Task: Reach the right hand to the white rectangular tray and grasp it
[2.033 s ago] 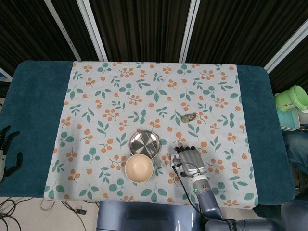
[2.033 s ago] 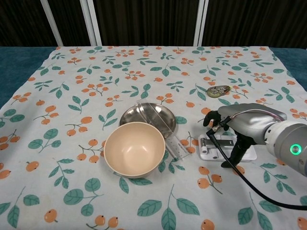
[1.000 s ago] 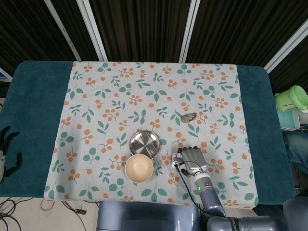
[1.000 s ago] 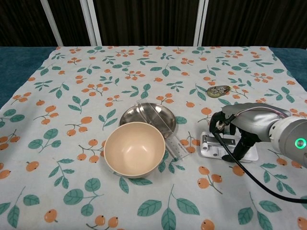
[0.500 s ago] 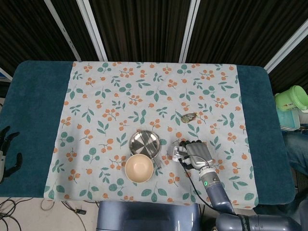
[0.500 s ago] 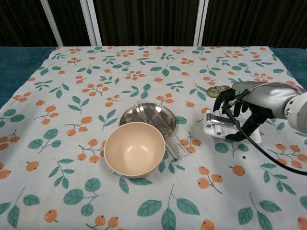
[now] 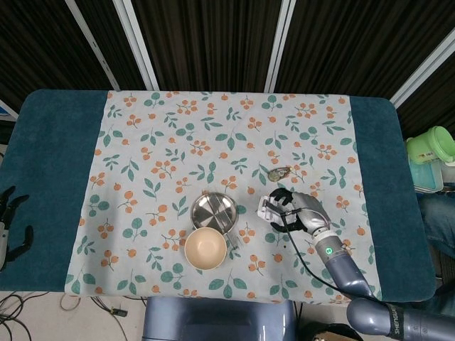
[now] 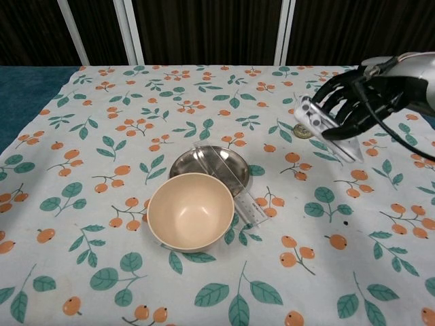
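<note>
while raised, right hand point(image 8: 363, 95) grips white tray point(image 8: 326, 129).

I see a table point(image 7: 50, 142) with a teal top, and a leaf-and-orange printed cloth point(image 7: 178, 135) is spread over its middle. On the cloth a steel plate point(image 7: 212, 208) sits touching the far side of a cream bowl point(image 7: 205, 248), with a clear ruler point(image 8: 234, 183) lying across the plate. A small metal trinket point(image 7: 278, 172) lies beyond the plate and to its right.

Right hand point(image 8: 363, 102) raised, fingers curled; left hand point(image 7: 11, 227) open.
</note>
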You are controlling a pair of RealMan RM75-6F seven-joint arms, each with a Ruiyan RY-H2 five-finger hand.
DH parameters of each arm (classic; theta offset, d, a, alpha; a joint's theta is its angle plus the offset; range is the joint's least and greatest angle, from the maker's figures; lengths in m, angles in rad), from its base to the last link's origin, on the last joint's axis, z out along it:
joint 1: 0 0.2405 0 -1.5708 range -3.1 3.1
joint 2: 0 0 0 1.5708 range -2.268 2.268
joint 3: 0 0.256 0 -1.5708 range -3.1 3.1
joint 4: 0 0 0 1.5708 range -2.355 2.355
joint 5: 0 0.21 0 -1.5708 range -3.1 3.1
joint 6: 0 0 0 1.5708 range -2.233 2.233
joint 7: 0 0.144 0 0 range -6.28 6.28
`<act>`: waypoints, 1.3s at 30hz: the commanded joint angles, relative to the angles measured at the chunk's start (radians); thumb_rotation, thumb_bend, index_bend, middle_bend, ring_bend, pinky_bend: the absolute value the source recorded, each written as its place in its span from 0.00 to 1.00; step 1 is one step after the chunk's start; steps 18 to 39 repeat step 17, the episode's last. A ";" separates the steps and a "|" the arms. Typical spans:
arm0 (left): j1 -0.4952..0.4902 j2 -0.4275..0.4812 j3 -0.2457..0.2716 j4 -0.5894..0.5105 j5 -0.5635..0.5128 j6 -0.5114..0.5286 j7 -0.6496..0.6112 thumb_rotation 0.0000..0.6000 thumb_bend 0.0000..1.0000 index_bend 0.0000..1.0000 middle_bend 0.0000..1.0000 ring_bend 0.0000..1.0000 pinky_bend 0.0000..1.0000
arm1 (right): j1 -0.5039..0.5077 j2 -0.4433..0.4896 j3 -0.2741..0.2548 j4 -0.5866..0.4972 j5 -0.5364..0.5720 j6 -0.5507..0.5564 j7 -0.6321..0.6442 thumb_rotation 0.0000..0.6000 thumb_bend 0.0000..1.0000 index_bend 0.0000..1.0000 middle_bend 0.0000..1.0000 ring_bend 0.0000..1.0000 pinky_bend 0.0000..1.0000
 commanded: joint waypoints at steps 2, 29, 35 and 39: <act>0.000 0.000 0.000 -0.002 0.001 0.001 0.002 1.00 0.49 0.17 0.04 0.04 0.00 | -0.072 0.117 0.127 0.027 -0.104 -0.202 0.349 1.00 0.40 0.35 0.38 0.46 0.29; 0.002 -0.004 0.002 -0.001 0.002 0.005 0.010 1.00 0.49 0.17 0.04 0.04 0.00 | -0.127 0.206 0.230 0.116 -0.343 -0.228 0.706 1.00 0.40 0.35 0.38 0.45 0.28; 0.002 -0.004 0.002 -0.001 0.002 0.005 0.010 1.00 0.49 0.17 0.04 0.04 0.00 | -0.127 0.206 0.230 0.116 -0.343 -0.228 0.706 1.00 0.40 0.35 0.38 0.45 0.28; 0.002 -0.004 0.002 -0.001 0.002 0.005 0.010 1.00 0.49 0.17 0.04 0.04 0.00 | -0.127 0.206 0.230 0.116 -0.343 -0.228 0.706 1.00 0.40 0.35 0.38 0.45 0.28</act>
